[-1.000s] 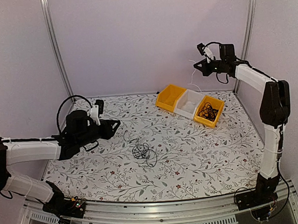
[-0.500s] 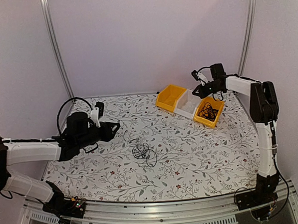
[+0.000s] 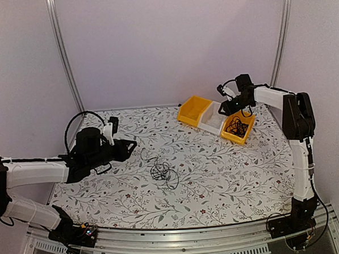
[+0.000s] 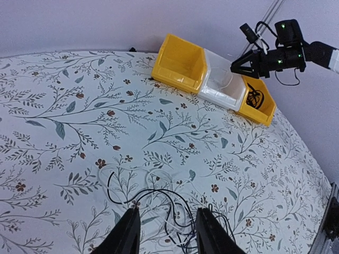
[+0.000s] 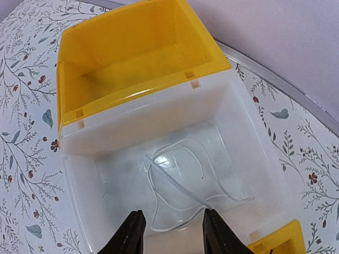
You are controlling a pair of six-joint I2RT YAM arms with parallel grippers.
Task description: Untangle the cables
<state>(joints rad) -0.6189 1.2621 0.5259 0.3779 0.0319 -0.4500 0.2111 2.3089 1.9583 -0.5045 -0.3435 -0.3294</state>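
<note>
Right wrist view: parted, empty right claw (image 5: 172,212) hangs over the white cable (image 5: 180,185) in the white bin (image 5: 250,144).

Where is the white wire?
The white wire lies in the white bin, just under the right tool in its wrist view, between two yellow bins at the table's far right.

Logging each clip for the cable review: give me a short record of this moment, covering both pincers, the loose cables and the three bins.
left pincer: open, above the tangle on the table
right pincer: open, over the white bin
tangle: thin black and white cables looped together
white bin: one white cable lying inside
yellow bin nearest the right arm: clump of black cables
other yellow bin: empty
</note>
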